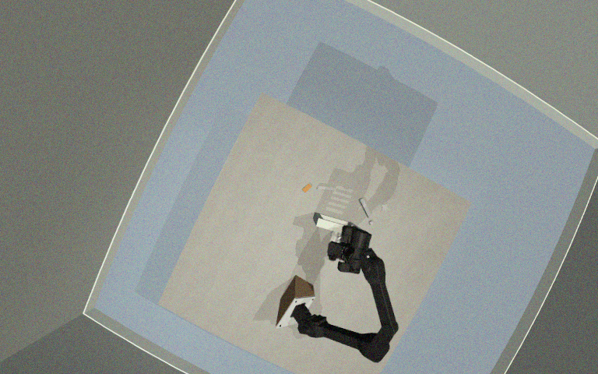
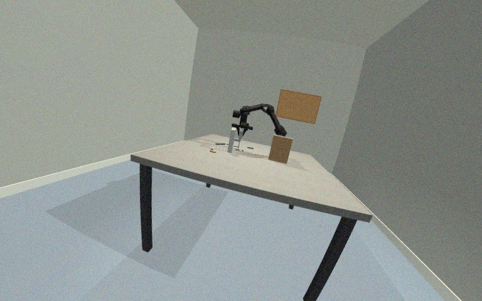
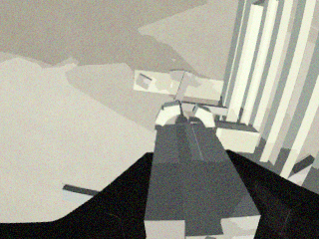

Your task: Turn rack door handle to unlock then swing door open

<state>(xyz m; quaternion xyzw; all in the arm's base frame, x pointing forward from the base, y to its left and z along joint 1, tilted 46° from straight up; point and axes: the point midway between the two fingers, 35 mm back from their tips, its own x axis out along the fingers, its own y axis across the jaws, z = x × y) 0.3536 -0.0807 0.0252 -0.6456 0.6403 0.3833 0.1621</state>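
Note:
The rack's pale upright part (image 1: 332, 223) (image 2: 231, 140) stands near the middle of the table (image 1: 228, 241) (image 2: 258, 179). In the wrist view its pale slats (image 3: 249, 65) run along the right side. I cannot tell the door apart from the frame, or the door's angle. The dark grey upright handle (image 3: 186, 184) fills the space between my black fingers in the wrist view. My gripper (image 3: 187, 158) (image 2: 240, 136) points down with both fingertips against the handle's sides and is shut on it. In the top view the arm hides the fingertips and handle.
A small orange block (image 1: 307, 187) (image 2: 213, 152) lies beyond the rack. A thin grey bar (image 1: 364, 208) lies beside it, and a dark-edged bar (image 3: 80, 190) shows in the wrist view. The brown pedestal (image 1: 287, 298) (image 2: 280, 150) stands by the arm's base.

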